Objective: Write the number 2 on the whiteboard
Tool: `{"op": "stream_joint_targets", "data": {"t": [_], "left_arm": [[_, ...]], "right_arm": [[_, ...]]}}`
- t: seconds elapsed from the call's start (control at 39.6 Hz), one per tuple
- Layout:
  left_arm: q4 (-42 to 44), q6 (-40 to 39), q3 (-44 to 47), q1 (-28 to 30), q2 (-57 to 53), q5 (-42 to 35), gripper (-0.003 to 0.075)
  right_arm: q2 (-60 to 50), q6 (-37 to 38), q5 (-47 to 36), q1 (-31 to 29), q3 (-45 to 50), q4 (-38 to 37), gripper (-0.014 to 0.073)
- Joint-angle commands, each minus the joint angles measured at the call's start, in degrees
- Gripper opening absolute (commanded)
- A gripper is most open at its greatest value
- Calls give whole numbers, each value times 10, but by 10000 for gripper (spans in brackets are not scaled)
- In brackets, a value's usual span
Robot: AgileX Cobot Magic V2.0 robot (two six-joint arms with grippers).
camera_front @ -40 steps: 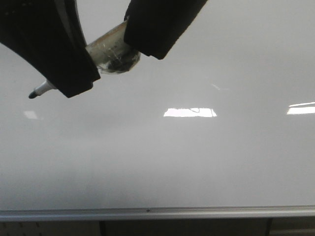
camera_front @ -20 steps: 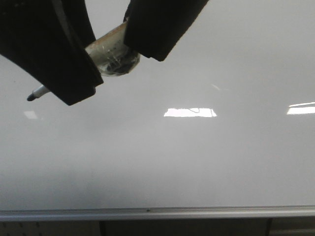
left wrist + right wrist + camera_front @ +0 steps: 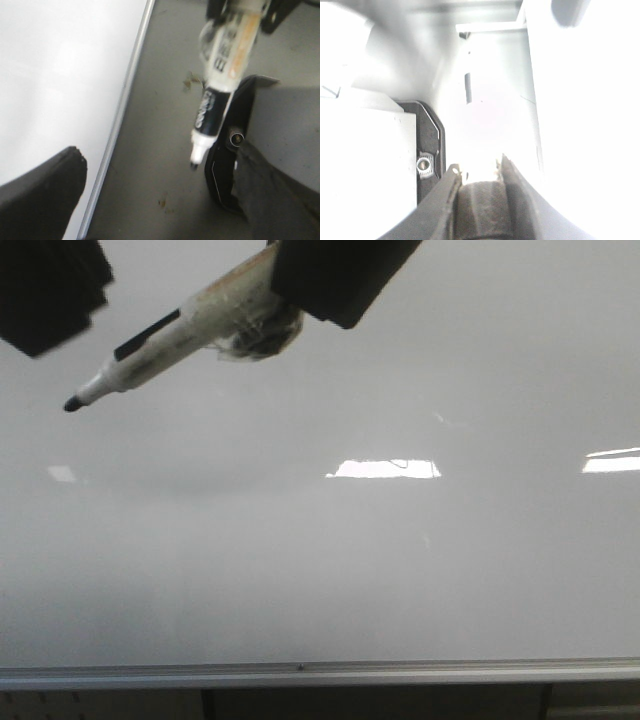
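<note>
The whiteboard fills the front view, with its silver bottom rail along the lower edge. No number 2 shows on it, only bright reflections. My right gripper at the top is shut on the back end of an uncapped marker, whose black tip points down-left and hangs in front of the board. My left gripper is open and empty, with one finger at the upper left, apart from the marker. The marker also shows in the left wrist view beside one finger. The right wrist view is overexposed, and there the right gripper is shut on the marker's dark end.
Bright rectangular light reflections lie on the board at the middle and right edge. In the left wrist view the board's edge rail borders a grey surface with small brown spots.
My left gripper has let go of the marker's front part and moved up and left. The marker's whole front is now bare and its tip sits a little higher.
</note>
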Motion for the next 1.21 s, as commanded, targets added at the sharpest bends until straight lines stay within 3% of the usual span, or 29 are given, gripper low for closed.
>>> {"op": "stream_joint_targets", "data": {"t": [0.0, 0.2, 0.48, 0.91, 1.19], "left_arm": [[-20, -9, 5, 45, -55, -18, 579], [-50, -18, 66, 163, -144, -67, 575], [-68, -116, 133, 284, -189, -100, 575], [-84, -116, 143, 294, -189, -116, 564], [-84, -116, 143, 294, -189, -123, 564]], "right_arm": [[-34, 12, 3, -23, -18, -7, -19], [-87, 82, 42, -89, -10, -29, -19], [-201, 237, 34, -191, 60, -90, -19], [-420, 365, -106, -261, 266, -129, -19], [-448, 454, -242, -268, 372, -201, -18]]}}
